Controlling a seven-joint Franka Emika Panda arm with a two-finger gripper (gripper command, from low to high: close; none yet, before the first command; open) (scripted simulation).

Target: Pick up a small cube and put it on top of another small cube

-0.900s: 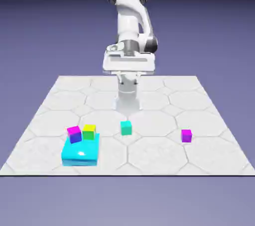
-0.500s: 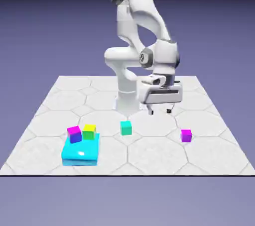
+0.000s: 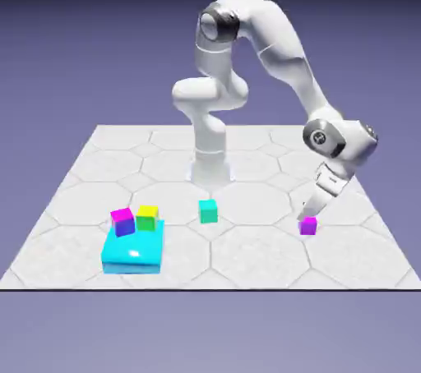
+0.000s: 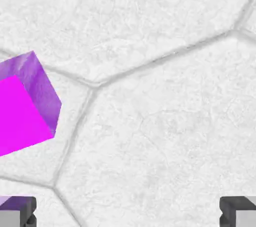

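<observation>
A small purple-magenta cube (image 3: pixel 307 225) rests on the table at the exterior view's right. My gripper (image 3: pixel 311 210) hangs just above it, tilted, its jaws wide open with nothing between them. In the hand view the same cube (image 4: pixel 25 103) fills the left edge, off to the side of the gap between my fingertips (image 4: pixel 17 210), so the gripper (image 4: pixel 128 211) is not centred on it. A small teal cube (image 3: pixel 208 211) lies on the table near the middle.
A flat cyan block (image 3: pixel 133 250) lies at the exterior view's left. It carries a cube with pink top and blue sides (image 3: pixel 122 221) and a yellow-green cube (image 3: pixel 147 217). The robot's base column (image 3: pixel 210 158) stands behind the teal cube.
The arm swung from the table's middle out to the exterior view's right and dropped low, bringing the open gripper down beside the purple-magenta cube. No cube has moved.
</observation>
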